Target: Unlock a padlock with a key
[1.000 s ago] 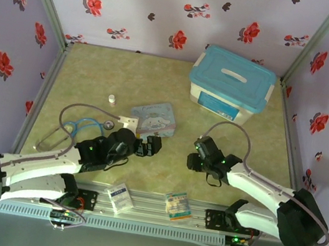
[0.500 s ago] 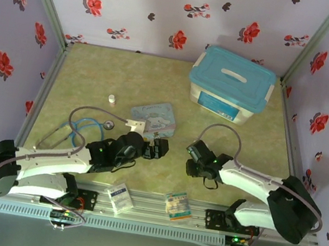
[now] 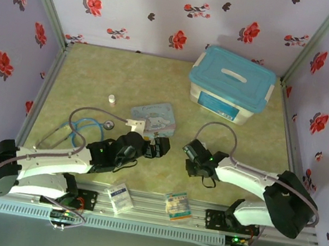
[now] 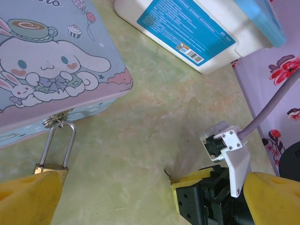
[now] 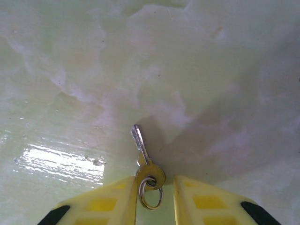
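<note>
**Operator:** What am I working with here?

**Coach:** Take it from the big things down. On the table [image 3: 97,74], the blue-lidded box [image 3: 232,77] sits far off at 1 o'clock from your arms, well out of the way. The cartoon tin [image 4: 51,70] lies just past your left gripper [image 4: 154,187], at its 12 o'clock. That gripper is spread wide. In its wrist view the padlock [image 4: 50,168] hangs from the tin's clasp [image 4: 56,119] toward 6 o'clock. The brass body sits right at the tip of the finger at 7 o'clock, which hides its lower end. Your right gripper [image 5: 155,180] sits at 3 o'clock from the left one, low over the table. It is still closing around the head of the key [image 5: 140,149], with the blade pointing to 11 o'clock in its own view.

**Operator:** How do I get it in cleanly?

**Coach:** Steady the lock first. Close your left fingers on the brass body, not the thin loop, so it can't swing on the clasp. I can't see the keyhole, but I'd guess it's on the hidden bottom face, so turn that face toward the key at 3 o'clock. Line the blade up with the body's long axis before you advance. A grip on so small a head will likely twist under any side push. Watch the little ring [image 5: 151,197] dangling behind it.
</note>
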Motion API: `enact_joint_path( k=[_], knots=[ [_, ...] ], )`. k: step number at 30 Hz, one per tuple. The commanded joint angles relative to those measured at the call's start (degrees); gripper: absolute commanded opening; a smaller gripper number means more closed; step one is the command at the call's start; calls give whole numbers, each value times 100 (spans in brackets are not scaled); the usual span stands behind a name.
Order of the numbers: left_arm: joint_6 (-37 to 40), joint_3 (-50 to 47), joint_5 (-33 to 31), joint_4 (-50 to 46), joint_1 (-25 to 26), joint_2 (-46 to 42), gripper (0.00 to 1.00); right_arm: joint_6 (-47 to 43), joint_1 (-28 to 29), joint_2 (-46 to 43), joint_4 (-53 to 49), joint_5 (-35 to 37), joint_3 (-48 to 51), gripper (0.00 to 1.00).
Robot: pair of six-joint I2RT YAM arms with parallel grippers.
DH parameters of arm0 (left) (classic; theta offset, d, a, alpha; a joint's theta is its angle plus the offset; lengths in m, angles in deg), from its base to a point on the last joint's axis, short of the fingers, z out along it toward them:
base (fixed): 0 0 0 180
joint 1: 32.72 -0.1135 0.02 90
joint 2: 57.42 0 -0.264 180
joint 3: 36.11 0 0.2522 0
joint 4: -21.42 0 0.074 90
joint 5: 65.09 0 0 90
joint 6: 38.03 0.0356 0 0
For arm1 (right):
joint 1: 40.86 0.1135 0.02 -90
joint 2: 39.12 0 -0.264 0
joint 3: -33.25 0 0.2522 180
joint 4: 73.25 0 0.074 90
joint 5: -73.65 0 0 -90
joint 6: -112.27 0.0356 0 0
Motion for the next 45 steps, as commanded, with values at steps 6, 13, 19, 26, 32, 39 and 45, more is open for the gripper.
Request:
enact_joint_path(
  k=[6, 13, 19, 26, 32, 39, 45],
  knots=[
    [-153, -206, -301, 73, 37, -2, 100, -100, 132, 24, -22, -277, -102, 0],
    [-308, -267, -367, 380, 106, 89, 97, -242, -4, -1039, 333, -778, 294, 0],
    [-899, -666, -751, 2372, 592, 451, 87, 30, -212, -1933, 875, -1577, 494, 0],
    [-815, -628, -763, 3393, 723, 1114, 73, 753, -220, -2254, 1357, -2068, 333, 0],
    [-679, -345, -779, 2786, 747, 1184, 65, 918, -218, -2276, 1484, -2232, 297, 0],
    [-542, 26, -759, 2148, 720, 1415, 49, 1094, -216, -2313, 1738, -2367, 408, 0],
    [-529, 131, -638, 2218, 719, 1570, 35, 1170, -214, -2369, 1843, -2397, 464, 0]
  ],
)
